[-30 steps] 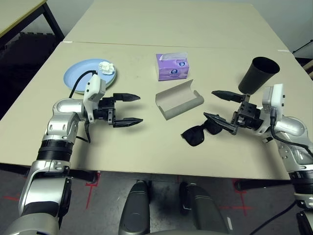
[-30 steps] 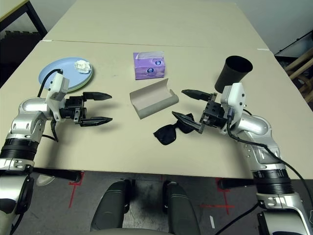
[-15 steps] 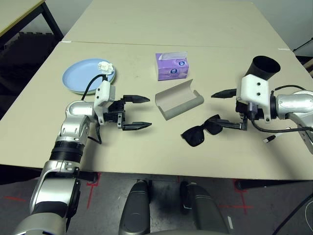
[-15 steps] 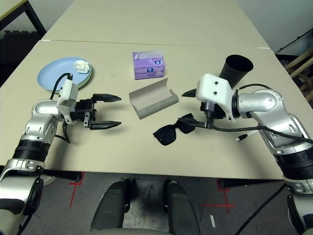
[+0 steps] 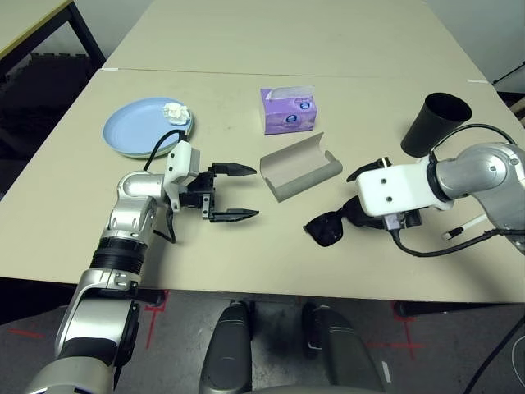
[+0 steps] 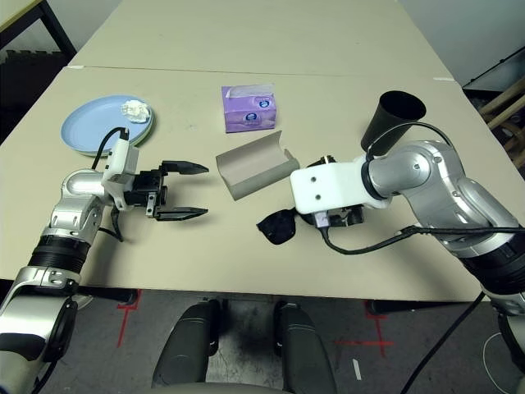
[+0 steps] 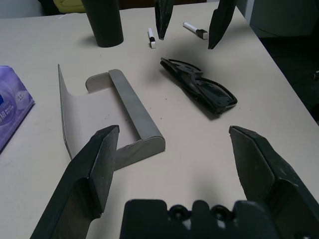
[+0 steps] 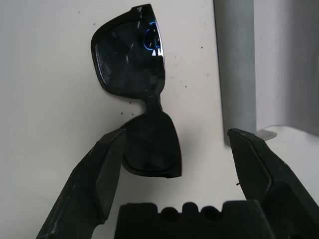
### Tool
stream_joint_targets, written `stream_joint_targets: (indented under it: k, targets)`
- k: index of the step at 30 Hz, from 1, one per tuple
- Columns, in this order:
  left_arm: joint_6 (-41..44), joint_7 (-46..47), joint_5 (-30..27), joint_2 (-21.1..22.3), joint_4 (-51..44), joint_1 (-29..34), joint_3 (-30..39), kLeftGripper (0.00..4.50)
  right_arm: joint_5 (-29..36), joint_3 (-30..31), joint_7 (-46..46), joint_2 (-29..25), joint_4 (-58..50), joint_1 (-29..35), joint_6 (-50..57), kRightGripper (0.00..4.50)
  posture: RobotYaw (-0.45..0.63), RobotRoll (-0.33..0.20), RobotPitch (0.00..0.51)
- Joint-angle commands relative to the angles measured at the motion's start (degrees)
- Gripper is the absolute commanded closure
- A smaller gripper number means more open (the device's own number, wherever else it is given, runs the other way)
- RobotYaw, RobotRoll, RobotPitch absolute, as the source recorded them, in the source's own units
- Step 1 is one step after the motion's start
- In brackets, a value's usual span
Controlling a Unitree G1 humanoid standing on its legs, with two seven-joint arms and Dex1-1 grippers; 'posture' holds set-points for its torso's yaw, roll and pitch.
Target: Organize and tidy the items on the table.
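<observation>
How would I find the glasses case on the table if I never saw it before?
Start at the purple tissue box in the middle of the beige table. Just in front of it, toward the robot, lies the grey glasses case, with the black sunglasses a little nearer beside it. It is the only grey thing there, lying open like a curved trough with nothing in it.

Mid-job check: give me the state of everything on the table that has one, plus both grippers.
glasses case: open, empty, lying on the table.
sunglasses: folded, flat on the table, not gripped.
tissue box: upright, a tissue sticking out.
black cup: upright, mouth open.
blue plate: flat, stacked on a green one, tissue wad on its rim.
left gripper: open, empty.
right gripper: open, above the sunglasses.
</observation>
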Motion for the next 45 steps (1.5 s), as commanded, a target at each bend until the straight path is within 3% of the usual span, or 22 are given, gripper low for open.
stream_joint_targets:
  k: [1,14,45]
  targets:
    - [-1.2,-0.1,0.7,-0.4,-0.1,0.9,-0.9,0.01,-3.3,2.1,2.7,-0.1,-2.0,-0.7,0.8,0.0,0.15,0.0,0.203]
    - [-1.8,0.5,1.1,-0.8,0.3,0.5,-1.3,0.01,-11.5,8.1,8.1,8.9,1.9,-6.2,7.1,0.0,0.16,0.0,0.204]
    - [-1.6,1.3,1.6,-0.3,0.6,0.2,-1.3,0.01,-15.4,9.0,8.8,12.3,8.2,-4.2,-1.0,0.0,0.18,0.0,0.194]
